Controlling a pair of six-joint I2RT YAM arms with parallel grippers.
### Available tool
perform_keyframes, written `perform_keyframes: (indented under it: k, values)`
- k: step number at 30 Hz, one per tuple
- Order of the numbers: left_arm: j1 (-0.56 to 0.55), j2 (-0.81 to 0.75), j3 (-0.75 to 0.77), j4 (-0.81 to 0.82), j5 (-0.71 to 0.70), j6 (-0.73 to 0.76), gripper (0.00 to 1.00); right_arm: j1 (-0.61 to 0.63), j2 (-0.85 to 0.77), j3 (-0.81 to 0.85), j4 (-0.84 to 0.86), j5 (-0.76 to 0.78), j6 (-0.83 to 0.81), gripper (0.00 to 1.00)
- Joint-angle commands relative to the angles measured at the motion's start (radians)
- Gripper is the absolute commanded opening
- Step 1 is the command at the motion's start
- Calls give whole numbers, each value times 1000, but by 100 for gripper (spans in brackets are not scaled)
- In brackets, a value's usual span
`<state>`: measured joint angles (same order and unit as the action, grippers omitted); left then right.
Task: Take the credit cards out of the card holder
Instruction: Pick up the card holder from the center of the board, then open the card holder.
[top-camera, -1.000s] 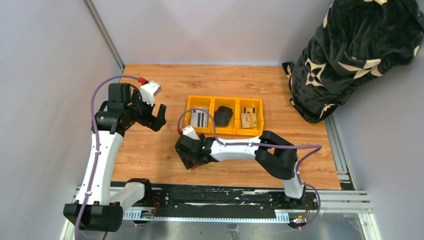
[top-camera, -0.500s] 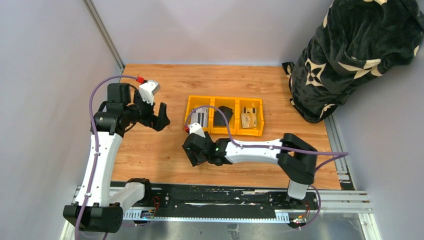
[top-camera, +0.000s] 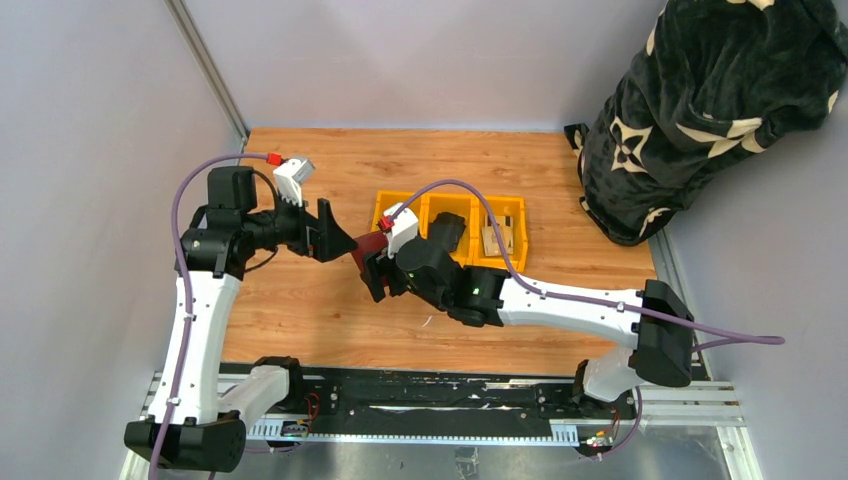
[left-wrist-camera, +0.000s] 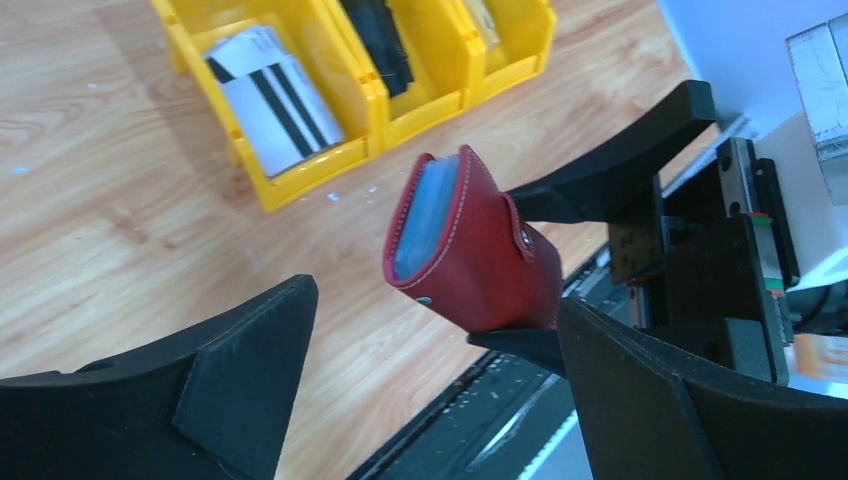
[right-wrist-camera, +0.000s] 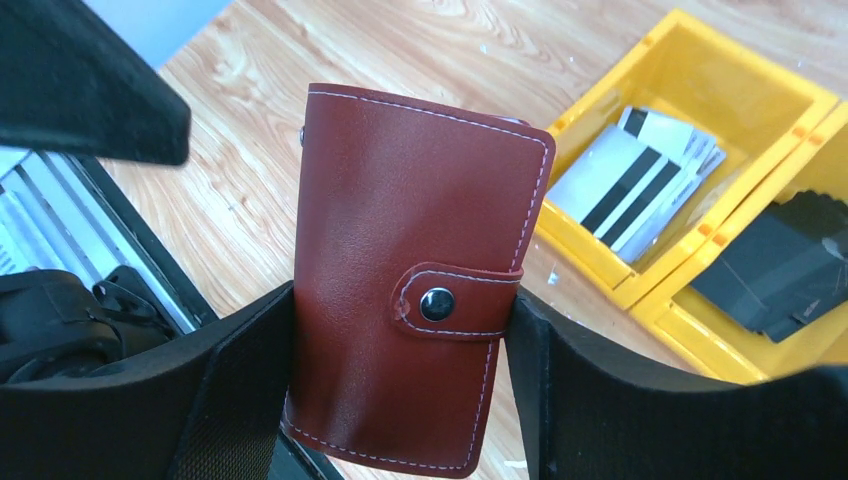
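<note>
- Card holder (right-wrist-camera: 415, 300) sits clamped in the right gripper (right-wrist-camera: 405, 395), one finger pressed on each long edge, held off the table. Its long axis runs out along those fingers, and its free end reaches past their tips.
- Its snap tab (right-wrist-camera: 450, 303) is buttoned shut, on the face turned toward the right wrist.
- We see the left gripper (left-wrist-camera: 437, 305) spread wide and grasping nothing. The free end lies just ahead of it, on the line between its two fingers, with pale sleeves (left-wrist-camera: 425, 215) showing at that end.
- We judge the left arm to be the one free to work. Its fingers must reach the tab, which sits on the side toward its right finger.
- Some credit cards (right-wrist-camera: 640, 170) lie in the yellow bin (left-wrist-camera: 300, 175), beyond the right fingers' tips. We cannot tell whether any are inside the sleeves.
</note>
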<state>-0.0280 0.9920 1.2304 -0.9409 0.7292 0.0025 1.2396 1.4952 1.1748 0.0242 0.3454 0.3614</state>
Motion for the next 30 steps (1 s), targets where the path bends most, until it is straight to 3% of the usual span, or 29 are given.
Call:
perform_keyframes:
  k: [1,8,14,23,26,30]
  values:
    - [5,-17,13,-6,110,-97,100,13,-44,24,97,20,-47,74]
    - [5,-36,-23,3,156,-149,100,16,-64,37,144,10,-76,74]
    - [5,-32,-35,7,175,-159,91,31,-71,48,180,4,-98,74]
    - [5,-25,-42,7,237,-163,67,59,-76,67,231,9,-134,74]
    - [5,-23,-39,8,244,-162,54,66,-79,77,237,3,-142,74]
    - [5,-26,-24,8,230,-158,30,68,-92,70,223,-1,-125,79]
